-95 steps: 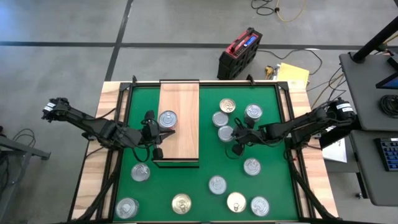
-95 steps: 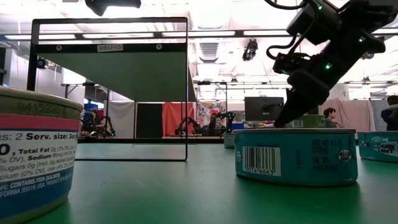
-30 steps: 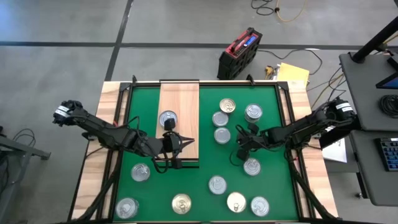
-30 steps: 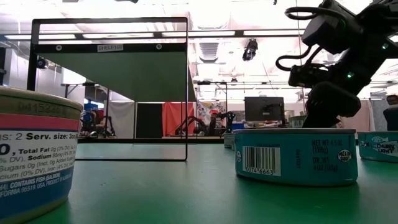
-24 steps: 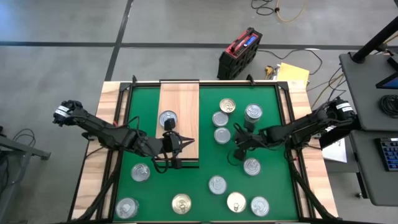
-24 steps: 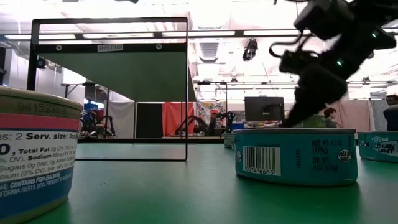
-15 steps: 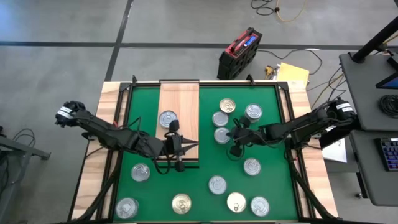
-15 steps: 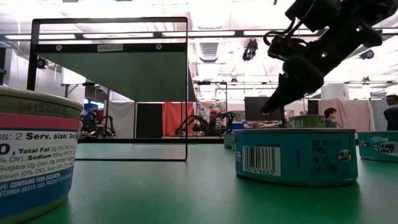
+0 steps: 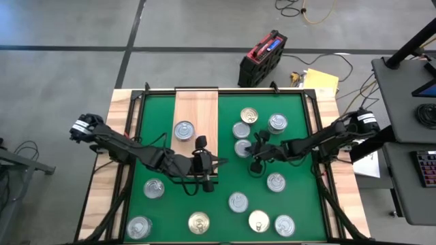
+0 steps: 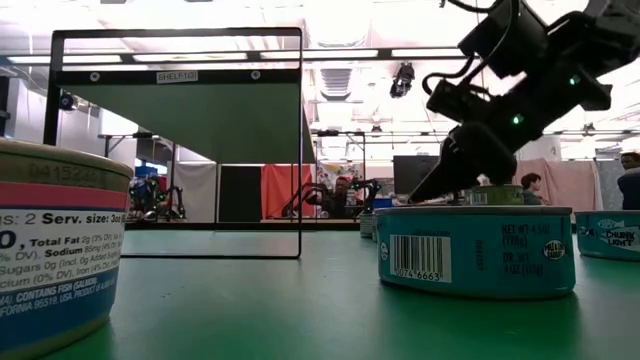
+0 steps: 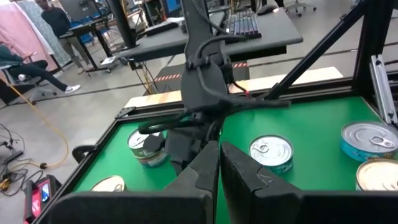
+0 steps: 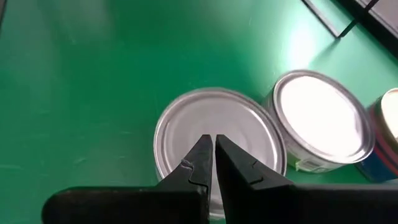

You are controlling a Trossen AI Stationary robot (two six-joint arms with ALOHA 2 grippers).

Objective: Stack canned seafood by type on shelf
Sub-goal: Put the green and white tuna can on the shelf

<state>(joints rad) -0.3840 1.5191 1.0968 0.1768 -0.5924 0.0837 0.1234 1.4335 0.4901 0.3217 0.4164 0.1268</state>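
**A:** High view: left gripper sits off the near right corner of the shelf, over the green mat. Jaws together, nothing in them. One silver-lid can already on the board, left side, mid-length.

**B:** Right side?

**A:** Right gripper is just beside the cluster of four cans on the mat. Right wrist view has the fingertips pressed shut, hovering over the lid of a silver can, with another tin touching or nearly touching it. Not clamped on anything.

**B:** Closed jaws over a lid — why?

**A:** My guess: nudging that can clear of its neighbours. They're packed too tight to get fingers round the rim. Could be just repositioning, can't tell.

**B:** Progress?

**A:** Early. One can shelved, the rest loose on the mat: the cluster, plus a scattered row along the near edge including two gold lids. Sorting by type hasn't really started.

**B:** Risk?

**A:** Pushing one tin shoves the others; the left arm is close across the mat.
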